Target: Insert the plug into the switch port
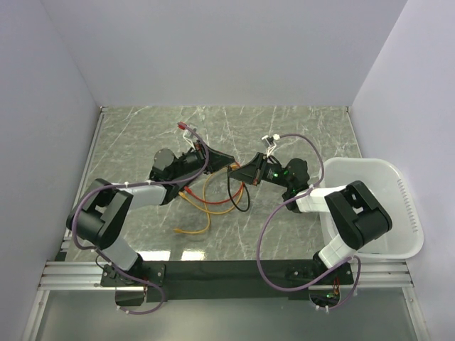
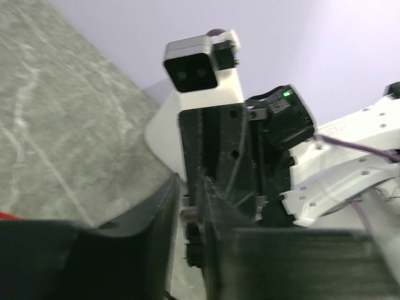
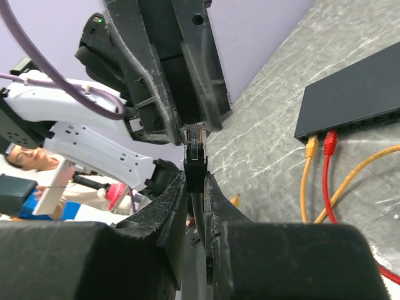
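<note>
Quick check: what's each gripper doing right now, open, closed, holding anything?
Left gripper: opening slightly, letting go of the tip of the plug.
Right gripper: closed on the same plug, lower down on its black body.

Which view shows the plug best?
Right wrist: the clear plug stands close-up, pinched in the right claw. In top external it is too small to make out; left wrist shows only a sliver inside the left claw.
</note>
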Available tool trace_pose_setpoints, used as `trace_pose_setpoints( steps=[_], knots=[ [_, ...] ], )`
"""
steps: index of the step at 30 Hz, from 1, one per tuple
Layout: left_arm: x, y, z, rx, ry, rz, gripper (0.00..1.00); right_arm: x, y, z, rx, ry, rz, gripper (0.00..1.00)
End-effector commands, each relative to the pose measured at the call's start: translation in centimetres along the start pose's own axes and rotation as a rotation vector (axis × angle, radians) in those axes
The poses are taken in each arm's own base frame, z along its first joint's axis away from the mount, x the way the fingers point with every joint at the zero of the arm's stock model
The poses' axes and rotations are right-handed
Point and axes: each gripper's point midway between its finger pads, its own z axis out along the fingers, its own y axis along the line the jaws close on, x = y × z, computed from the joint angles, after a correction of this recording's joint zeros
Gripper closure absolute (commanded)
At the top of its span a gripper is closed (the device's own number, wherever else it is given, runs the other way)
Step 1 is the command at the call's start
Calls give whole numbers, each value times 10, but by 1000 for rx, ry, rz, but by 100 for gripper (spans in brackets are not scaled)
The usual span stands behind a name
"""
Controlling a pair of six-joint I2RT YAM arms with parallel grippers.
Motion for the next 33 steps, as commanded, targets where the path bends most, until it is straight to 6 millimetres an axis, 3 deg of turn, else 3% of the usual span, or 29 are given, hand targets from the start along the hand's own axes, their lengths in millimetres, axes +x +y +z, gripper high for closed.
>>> trace_pose_setpoints(
  steps=[1,4,7,11,13,14,16,19,21,25,33],
  knots=[
    [-17,0,2,-53,-31,100,61,-22,25,2,-54,-59,-141,100],
    [-26,8,-6,-119,-55,126,40,-24,15,3,7,-60,-157,100],
    [-41,28,-16,-223,-83,126,33,-25,3,4,83,-62,-183,100],
    [-68,69,-42,-385,-152,91,33,-19,-22,16,242,-22,-228,100],
    [-82,97,-65,-494,-200,51,36,-6,-39,31,369,72,-280,100],
    [-87,104,-74,-520,-221,47,36,-10,-59,34,482,63,-302,100],
    [-101,122,-101,-590,-281,35,37,-5,-60,48,540,128,-347,100],
    [-113,142,-128,-656,-330,27,38,-6,-80,57,663,164,-380,100],
    [-117,150,-137,-676,-336,31,39,-12,-97,61,762,187,-413,100],
    [-123,168,-157,-730,-356,36,40,-4,-115,79,852,274,-489,100],
    [-118,186,-175,-706,-364,-3,43,44,-145,106,901,443,-575,100]
  ],
)
